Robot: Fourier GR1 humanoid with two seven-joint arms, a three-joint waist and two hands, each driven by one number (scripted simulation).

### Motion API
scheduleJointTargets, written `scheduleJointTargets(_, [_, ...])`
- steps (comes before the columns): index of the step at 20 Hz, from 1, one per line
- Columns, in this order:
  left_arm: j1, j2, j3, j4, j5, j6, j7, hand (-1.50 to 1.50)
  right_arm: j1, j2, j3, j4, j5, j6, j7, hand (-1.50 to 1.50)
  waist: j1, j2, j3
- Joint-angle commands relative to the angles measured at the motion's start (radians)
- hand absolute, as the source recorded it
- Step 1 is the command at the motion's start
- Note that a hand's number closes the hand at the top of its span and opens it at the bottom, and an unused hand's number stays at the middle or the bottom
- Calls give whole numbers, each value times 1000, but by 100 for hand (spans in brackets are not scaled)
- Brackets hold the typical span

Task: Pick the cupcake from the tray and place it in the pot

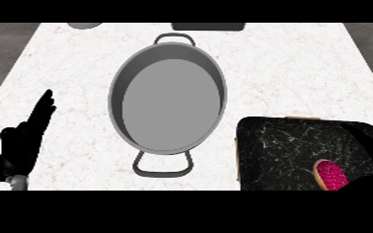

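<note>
Down at the near right corner sits the cupcake [329, 174], pink top showing, lying on the black marbled tray [291, 148] close to its near edge. A dark shape crosses the tray's right corner beside the cupcake; that may be the right hand coming in, but I cannot tell, and nothing shows whether any fingers are spread or curled. Over at the near left, the left hand [25, 135] rests on the white counter [291, 64] with its fingers straight and pointing up, holding nothing, well apart from everything else.

Further out, in the middle of the counter, the grey pot [167, 98] stands just beside the tray's left edge, one handle toward us and one away. Its inside is bare grey, nothing in it. Beyond it, a grey round object [86, 25] and a dark flat one [207, 26] peek in at the far edge.

So by my reading, the job is barely begun: cupcake not yet lifted off the tray, carry and drop into the pot all left to do.
</note>
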Motion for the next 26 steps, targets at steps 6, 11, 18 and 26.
scheduleJointTargets(6, [-9, -15, 27, -6, -17, -36, 14, 0, -103, 117, 109, 159, 102, 23, 105, -150, 0, 1, 0])
scheduleJointTargets(11, [12, -51, 49, 15, -38, -48, -34, 0, -67, 90, 17, 179, 91, 73, 40, -150, -9, -1, 0])
scheduleJointTargets(18, [-32, -76, 80, 62, -82, -65, -29, 0, -37, 164, 24, 201, 157, 92, -2, -150, -12, -2, 0])
scheduleJointTargets(26, [15, -129, 52, -45, -138, -46, 20, 0, -20, 170, 41, 225, 248, 120, -143, 150, -11, -2, 0])
